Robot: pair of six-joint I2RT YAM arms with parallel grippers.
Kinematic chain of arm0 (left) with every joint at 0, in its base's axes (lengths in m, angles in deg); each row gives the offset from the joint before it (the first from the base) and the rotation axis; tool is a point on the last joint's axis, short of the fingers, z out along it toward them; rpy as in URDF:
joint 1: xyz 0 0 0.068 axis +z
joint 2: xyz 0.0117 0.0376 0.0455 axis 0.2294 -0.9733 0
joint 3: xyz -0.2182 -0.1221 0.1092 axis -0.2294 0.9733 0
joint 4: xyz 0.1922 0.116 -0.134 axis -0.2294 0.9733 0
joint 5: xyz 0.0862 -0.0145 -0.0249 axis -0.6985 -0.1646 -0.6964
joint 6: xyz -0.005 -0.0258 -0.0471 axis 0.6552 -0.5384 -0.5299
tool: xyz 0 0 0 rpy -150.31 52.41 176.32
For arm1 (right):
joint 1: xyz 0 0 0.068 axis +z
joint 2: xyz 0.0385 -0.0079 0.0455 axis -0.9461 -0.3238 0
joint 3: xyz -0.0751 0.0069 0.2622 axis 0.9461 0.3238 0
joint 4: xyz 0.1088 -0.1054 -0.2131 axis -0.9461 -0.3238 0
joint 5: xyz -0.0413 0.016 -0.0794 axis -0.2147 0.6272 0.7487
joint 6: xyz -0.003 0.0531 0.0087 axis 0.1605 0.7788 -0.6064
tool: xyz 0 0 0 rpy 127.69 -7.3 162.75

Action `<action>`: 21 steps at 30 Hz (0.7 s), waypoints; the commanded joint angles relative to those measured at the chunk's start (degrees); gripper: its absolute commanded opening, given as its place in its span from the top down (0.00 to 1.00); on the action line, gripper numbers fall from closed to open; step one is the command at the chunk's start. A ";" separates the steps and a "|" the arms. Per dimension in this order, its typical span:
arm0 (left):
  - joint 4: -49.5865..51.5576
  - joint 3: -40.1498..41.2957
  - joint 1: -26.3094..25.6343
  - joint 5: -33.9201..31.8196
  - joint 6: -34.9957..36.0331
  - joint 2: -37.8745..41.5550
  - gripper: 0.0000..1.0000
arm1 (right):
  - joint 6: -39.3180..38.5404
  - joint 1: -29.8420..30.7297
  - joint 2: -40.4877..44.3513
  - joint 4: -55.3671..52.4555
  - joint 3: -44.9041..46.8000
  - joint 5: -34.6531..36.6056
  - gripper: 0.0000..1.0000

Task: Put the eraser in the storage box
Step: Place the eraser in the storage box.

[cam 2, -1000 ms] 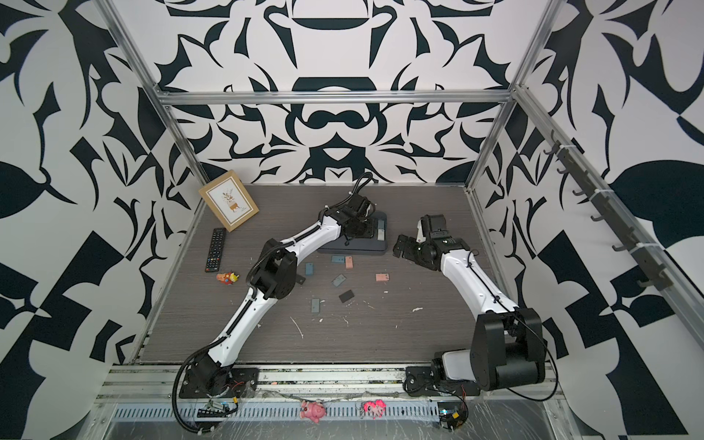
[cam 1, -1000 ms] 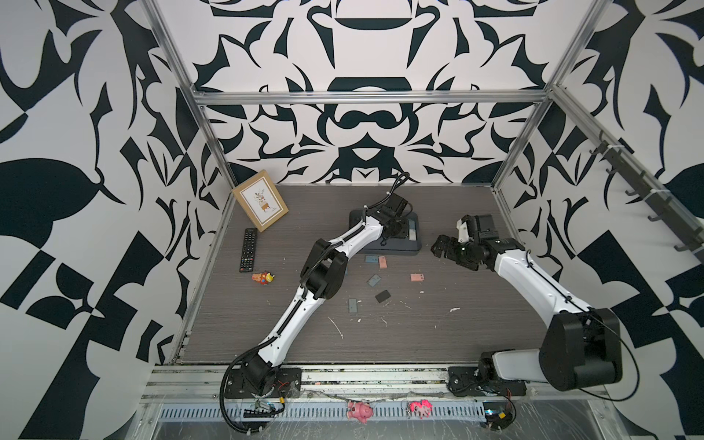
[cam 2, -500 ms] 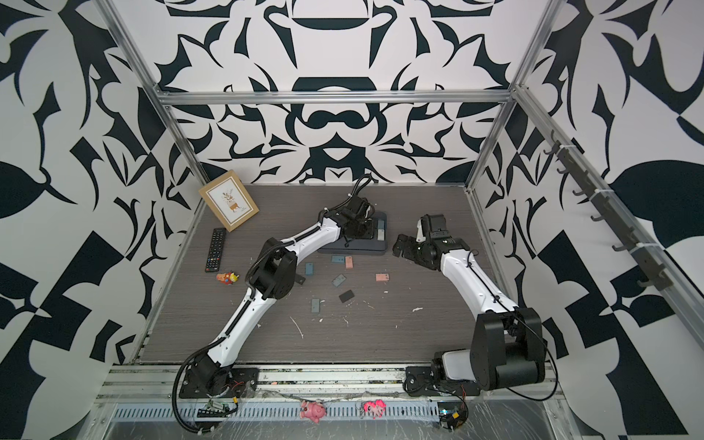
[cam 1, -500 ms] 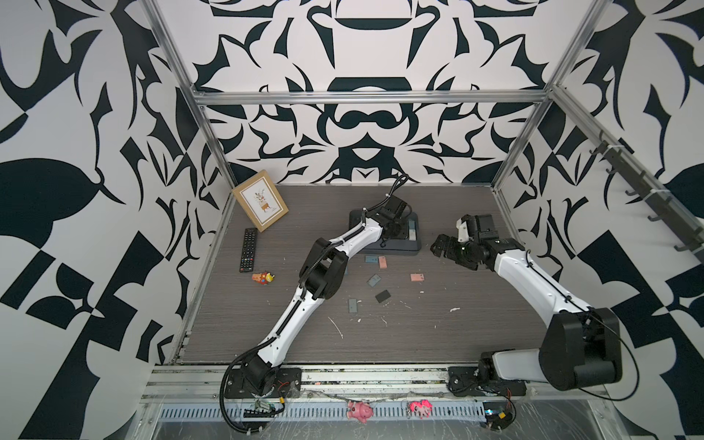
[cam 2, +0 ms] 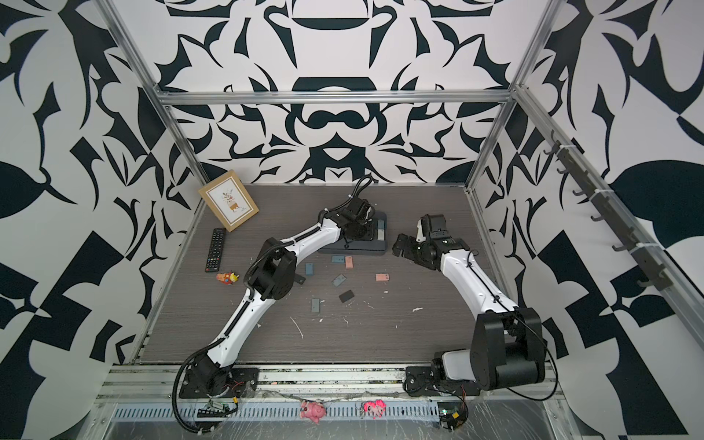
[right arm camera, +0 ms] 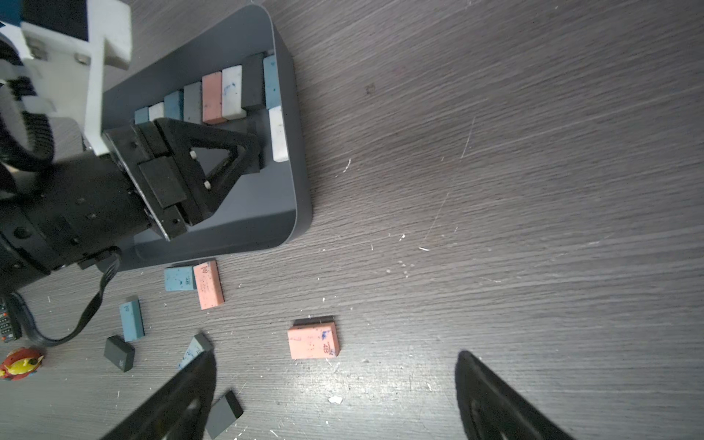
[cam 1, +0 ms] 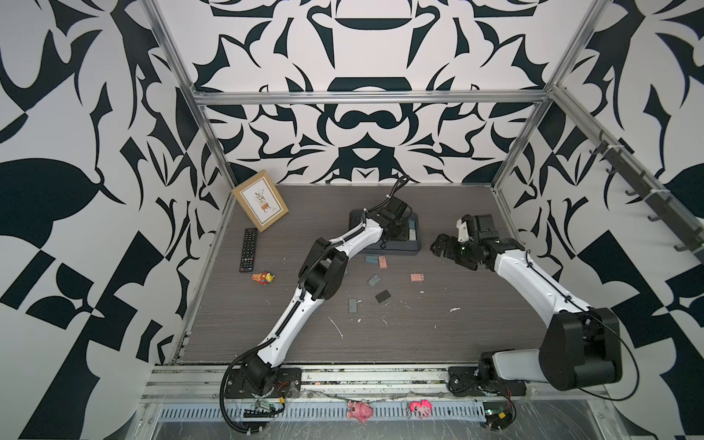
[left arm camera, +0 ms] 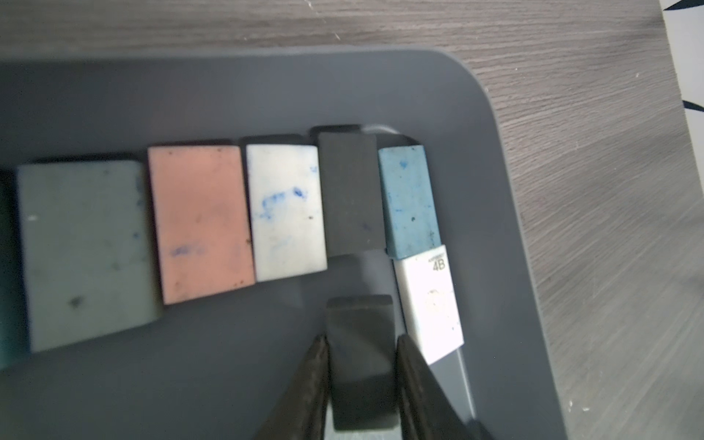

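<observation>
Eraser (left arm camera: 360,362), dark grey: pinched by its long sides in the left gripper (left arm camera: 361,344), low inside the storage box (left arm camera: 190,95) at its right end, beside the row of erasers (left arm camera: 202,221), likely to lengthen that row; held the right gripper (right arm camera: 335,365) spread wide, aside.

The storage box (cam 1: 400,250) at far centre holds a row of erasers (left arm camera: 282,209), seemingly touching. Loose erasers (cam 1: 417,277) lie nearer, and the remote (cam 1: 248,249) and picture frame (cam 1: 261,200) lie left.
</observation>
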State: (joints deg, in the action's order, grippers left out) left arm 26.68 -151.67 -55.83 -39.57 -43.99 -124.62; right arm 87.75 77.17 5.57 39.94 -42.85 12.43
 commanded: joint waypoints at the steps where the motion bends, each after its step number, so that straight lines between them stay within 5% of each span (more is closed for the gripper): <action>1: 4.32 1.30 -0.59 0.41 -0.27 1.44 0.65 | 0.22 -0.24 0.46 1.02 0.56 -0.53 0.01; 21: 1.31 2.48 -0.65 2.94 -5.57 2.31 0.54 | 0.44 -0.26 1.64 0.88 1.64 -0.47 0.01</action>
State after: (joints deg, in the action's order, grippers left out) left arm 26.00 -151.12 -56.13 -38.26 -47.22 -124.12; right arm 87.84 77.17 5.59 40.03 -41.26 12.41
